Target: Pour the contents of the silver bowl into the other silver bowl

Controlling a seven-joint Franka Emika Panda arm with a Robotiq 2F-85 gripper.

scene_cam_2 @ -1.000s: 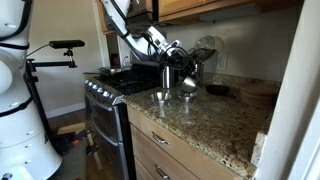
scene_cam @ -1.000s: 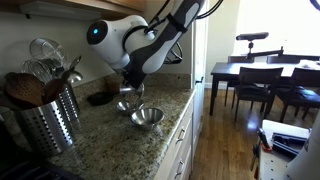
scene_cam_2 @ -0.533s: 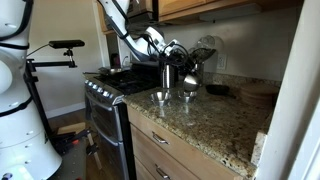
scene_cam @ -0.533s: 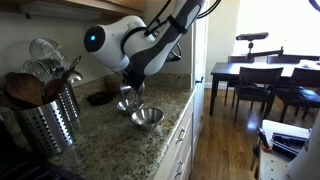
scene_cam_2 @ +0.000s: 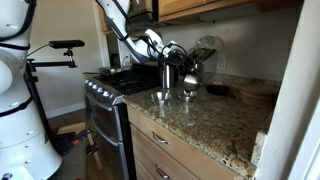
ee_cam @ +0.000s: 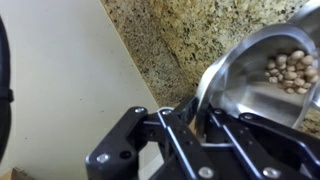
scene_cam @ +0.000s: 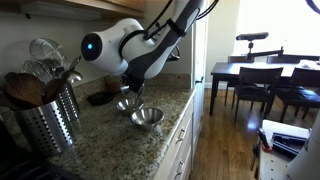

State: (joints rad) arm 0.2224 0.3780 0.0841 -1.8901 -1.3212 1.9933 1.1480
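My gripper [ee_cam: 198,122] is shut on the rim of the silver bowl [ee_cam: 255,85], one finger inside and one outside. The bowl holds several small pale nuts [ee_cam: 290,70]. In both exterior views the gripper [scene_cam: 130,92] [scene_cam_2: 183,76] comes down from above onto this bowl [scene_cam: 124,104] [scene_cam_2: 187,93], which is held well above the granite counter. Two other silver bowls stand close by it, one nearer the counter's front edge. I cannot see what is inside them.
A steel mesh holder [scene_cam: 46,122] full of wooden utensils stands on the counter, with a second holder of metal utensils [scene_cam: 42,52] behind it. A dark dish [scene_cam: 100,98] lies by the wall. The stove [scene_cam_2: 110,85] adjoins the counter. A dining table and chairs [scene_cam: 260,75] stand across the room.
The arm's wrist has turned and shifted a little over the bowl. The gripper stays on the bowl's rim and both other bowls keep their places.
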